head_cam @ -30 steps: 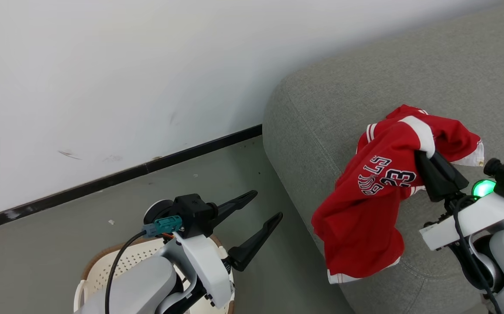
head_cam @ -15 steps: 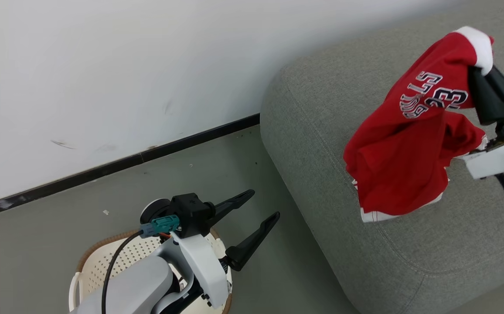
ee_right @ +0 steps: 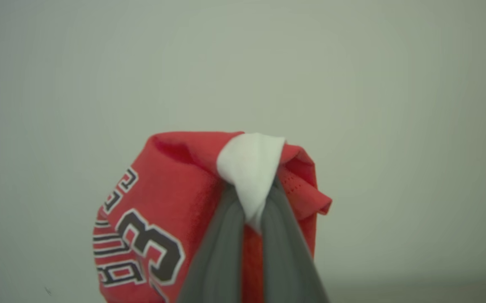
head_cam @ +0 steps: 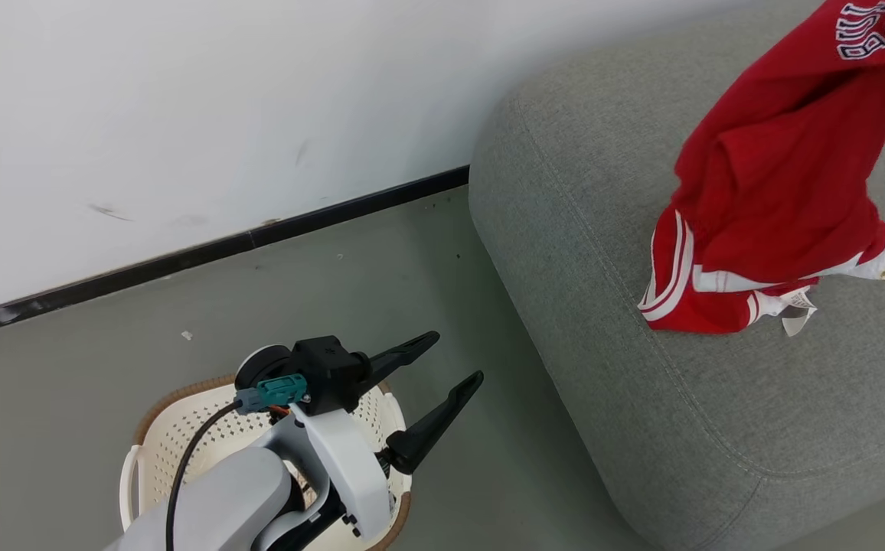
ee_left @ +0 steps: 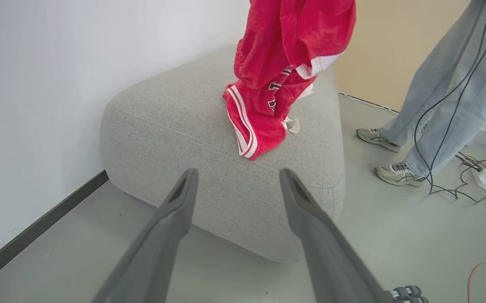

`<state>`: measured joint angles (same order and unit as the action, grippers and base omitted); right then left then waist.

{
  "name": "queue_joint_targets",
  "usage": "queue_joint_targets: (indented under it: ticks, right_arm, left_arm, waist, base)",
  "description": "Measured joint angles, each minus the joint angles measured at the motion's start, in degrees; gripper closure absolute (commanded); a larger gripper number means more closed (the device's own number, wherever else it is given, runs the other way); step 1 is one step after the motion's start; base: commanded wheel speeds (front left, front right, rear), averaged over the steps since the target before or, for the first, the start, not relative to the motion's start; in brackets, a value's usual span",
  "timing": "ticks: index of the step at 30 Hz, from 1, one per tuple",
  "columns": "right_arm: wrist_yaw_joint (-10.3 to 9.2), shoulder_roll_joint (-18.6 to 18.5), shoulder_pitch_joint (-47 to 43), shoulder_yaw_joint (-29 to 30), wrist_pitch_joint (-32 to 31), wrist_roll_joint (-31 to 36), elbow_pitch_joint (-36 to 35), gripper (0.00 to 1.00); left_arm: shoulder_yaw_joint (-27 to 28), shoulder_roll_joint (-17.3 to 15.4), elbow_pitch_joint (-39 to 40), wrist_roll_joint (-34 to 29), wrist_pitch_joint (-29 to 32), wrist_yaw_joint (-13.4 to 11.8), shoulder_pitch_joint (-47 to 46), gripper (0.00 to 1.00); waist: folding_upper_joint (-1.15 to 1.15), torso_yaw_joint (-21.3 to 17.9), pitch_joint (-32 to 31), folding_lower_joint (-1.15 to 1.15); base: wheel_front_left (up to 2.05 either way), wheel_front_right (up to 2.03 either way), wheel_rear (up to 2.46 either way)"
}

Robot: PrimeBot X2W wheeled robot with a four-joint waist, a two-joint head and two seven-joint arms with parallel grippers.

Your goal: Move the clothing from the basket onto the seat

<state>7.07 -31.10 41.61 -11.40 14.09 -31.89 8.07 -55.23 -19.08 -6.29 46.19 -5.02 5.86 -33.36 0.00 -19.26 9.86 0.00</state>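
Clothing (head_cam: 779, 176): 1 red piece w/ white stripes could be counted. It hung from the right gripper (ee_right: 253, 202), whose 2 dark fingers were pressed together on a white-trimmed fold at the top of the fabric. The "23" and part of the lettering showed beside that grip. The lower end of the piece was already lying on top of the seat (head_cam: 641, 398), near its rounded corner, w/ a small white tag at the hem; the upper part was raised in the air above the cushion. There was 1 seat, grey, next to the white wall. Also 1 basket (head_cam: 174, 392) stood on the floor near the seat, w/ bare floor btw. them. The pale forearm hid most of its inside, so I could not tell if sth. lay in it. The left gripper (head_cam: 455, 357) hovered over the basket rim, its 2 fingers spread wide w/ nothing btw. them, tips pointing toward the seat. In the left wrist view 1 person (ee_left: 445, 84) stood beyond the seat: 2 legs in light jeans, 2 sport shoes, and several cables on the floor close by.
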Motion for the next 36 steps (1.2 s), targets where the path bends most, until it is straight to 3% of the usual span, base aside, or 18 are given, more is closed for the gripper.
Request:
queue_joint_targets:
  ticks: [18, 36]
  right_arm:
    - [0.0, -7.81, 5.87, 7.75, -0.86, -4.3, 9.48, 1.0]
    - [0.0, -3.76, -3.96, 1.74, -1.57, -7.23, 18.73, 1.0]
  left_arm:
    - [1.33, -2.74, 3.42, 0.24, 1.45, -0.66, -0.03, 0.0]
    - [2.72, -4.86, 6.17, 0.34, 2.44, -0.99, -1.2, 0.0]
  waist:
    - [0.0, 1.79, 5.13, 0.0]
    - [0.0, 2.58, 10.12, 0.0]
  base:
    - [0.0, 0.0, 0.0]
    - [0.0, 0.0, 0.0]
